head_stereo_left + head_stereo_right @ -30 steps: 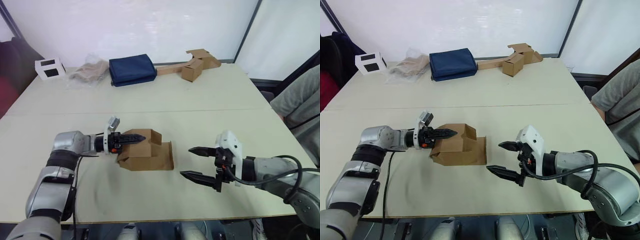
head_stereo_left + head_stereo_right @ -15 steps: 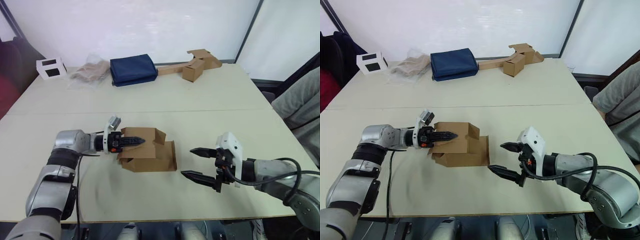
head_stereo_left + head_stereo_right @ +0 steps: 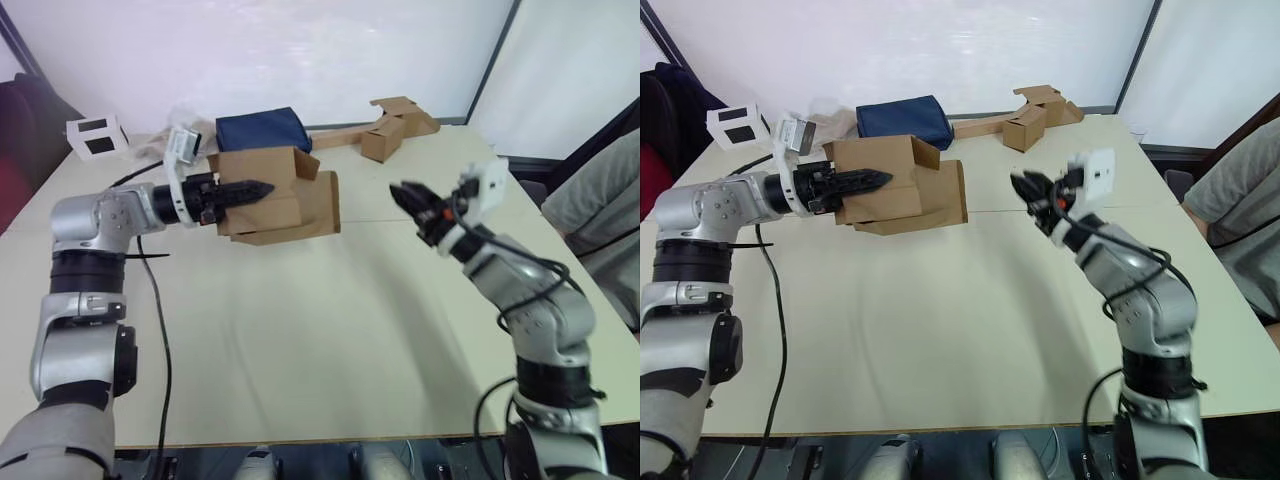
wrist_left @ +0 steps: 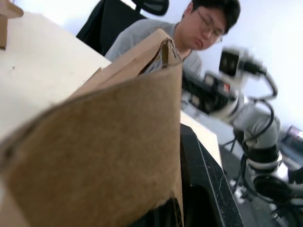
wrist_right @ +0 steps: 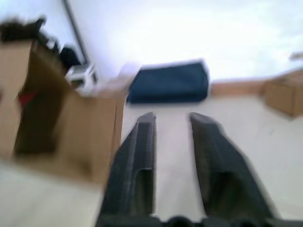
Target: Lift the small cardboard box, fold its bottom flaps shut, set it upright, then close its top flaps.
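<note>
Lifted off the tabletop point(image 3: 300, 340) since a second ago, the small cardboard box point(image 3: 275, 196) now hangs in the air toward ten o'clock, where before it lay low near the middle. We hold it with our left pincer point(image 3: 240, 189), whose black fingers are clamped on the box's near wall, one finger lying along the outside face. The box sits on its side, its open end and loose flaps turned toward three o'clock.

Our right pincer point(image 3: 1032, 196) has risen too, from low at four o'clock up to about two o'clock, and now points toward the box from well apart. In the right wrist view its two fingers point(image 5: 137, 161) stand apart with a plain gap between them, gripping nothing.

At the far edge, around twelve o'clock, we see a dark blue folded bag point(image 3: 262, 131). Toward one o'clock lies a brown box joined to a long cardboard strip point(image 3: 385, 132). At eleven o'clock sits a white box with black windows point(image 3: 96, 136). A person in a grey top point(image 4: 156, 33) shows in the left wrist view beyond the box.
</note>
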Robot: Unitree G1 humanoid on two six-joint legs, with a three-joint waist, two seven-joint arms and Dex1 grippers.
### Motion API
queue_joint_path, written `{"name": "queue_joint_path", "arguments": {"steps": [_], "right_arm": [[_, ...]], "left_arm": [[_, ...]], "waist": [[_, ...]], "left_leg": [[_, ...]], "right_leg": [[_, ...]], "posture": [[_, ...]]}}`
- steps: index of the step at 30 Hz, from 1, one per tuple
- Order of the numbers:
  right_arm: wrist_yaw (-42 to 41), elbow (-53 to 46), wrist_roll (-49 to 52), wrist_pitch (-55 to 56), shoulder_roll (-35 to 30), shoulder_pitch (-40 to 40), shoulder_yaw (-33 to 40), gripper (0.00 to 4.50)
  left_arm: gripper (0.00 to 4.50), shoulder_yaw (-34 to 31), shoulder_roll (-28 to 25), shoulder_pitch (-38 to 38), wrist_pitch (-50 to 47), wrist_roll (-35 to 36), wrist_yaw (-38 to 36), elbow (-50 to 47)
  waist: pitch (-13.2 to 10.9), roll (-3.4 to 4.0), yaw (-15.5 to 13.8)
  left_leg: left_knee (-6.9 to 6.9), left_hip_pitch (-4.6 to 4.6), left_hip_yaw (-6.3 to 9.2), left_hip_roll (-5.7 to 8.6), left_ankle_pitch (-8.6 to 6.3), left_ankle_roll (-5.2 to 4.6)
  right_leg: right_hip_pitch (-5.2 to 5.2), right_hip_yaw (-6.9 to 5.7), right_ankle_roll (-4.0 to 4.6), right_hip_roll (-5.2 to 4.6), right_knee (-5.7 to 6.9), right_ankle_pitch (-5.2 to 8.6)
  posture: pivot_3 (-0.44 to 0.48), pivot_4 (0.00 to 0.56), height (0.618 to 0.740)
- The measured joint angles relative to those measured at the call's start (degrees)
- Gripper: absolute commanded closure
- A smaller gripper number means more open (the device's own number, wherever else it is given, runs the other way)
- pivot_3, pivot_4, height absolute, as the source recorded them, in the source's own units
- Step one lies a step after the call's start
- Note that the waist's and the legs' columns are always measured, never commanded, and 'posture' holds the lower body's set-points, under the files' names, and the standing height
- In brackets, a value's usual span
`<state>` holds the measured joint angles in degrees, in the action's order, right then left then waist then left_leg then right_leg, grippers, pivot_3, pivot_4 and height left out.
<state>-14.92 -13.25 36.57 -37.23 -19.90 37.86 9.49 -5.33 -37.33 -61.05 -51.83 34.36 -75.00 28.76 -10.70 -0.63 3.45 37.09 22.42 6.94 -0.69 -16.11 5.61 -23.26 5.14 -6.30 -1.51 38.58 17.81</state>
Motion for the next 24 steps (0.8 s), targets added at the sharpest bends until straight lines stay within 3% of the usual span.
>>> {"name": "queue_joint_path", "arguments": {"steps": [6, 14, 24], "right_arm": [[-0.32, 5.64, -1.86, 3.25, 5.53, 8.69, -2.69, 4.47], [-4.8, 8.08, -3.71, 4.63, 9.04, 10.85, -7.73, 4.47], [-7.57, 5.43, -2.71, 2.32, 10.27, 10.31, -8.92, 4.47]], "left_arm": [[4.5, 1.39, -0.48, -4.52, 3.94, -1.47, -2.22, 0.91], [4.5, 1.9, -0.41, -4.6, 3.72, -1.54, -3.2, 0.05], [4.5, 1.57, -0.42, -4.35, 1.13, 0.04, -3.42, -2.21]], "waist": [[0.0, 0.01, 0.86], [-0.01, 0.02, 1.28], [-0.01, 0.02, 2.25]], "left_leg": [[-0.04, 0.0, -0.03, 0.02, 0.01, 0.01], [-0.01, 0.0, -0.04, 0.02, 0.01, 0.01], [-0.02, 0.0, -0.03, 0.02, 0.01, 0.0]], "right_leg": [[-0.03, -0.02, 0.01, -0.04, 0.02, 0.01], [-0.13, -0.03, 0.02, -0.04, 0.37, 0.01], [-0.16, -0.04, 0.03, -0.04, 0.4, 0.02]], "posture": [[0.0, 0.15, 0.74], [0.0, 0.15, 0.74], [0.0, 0.15, 0.74]]}}
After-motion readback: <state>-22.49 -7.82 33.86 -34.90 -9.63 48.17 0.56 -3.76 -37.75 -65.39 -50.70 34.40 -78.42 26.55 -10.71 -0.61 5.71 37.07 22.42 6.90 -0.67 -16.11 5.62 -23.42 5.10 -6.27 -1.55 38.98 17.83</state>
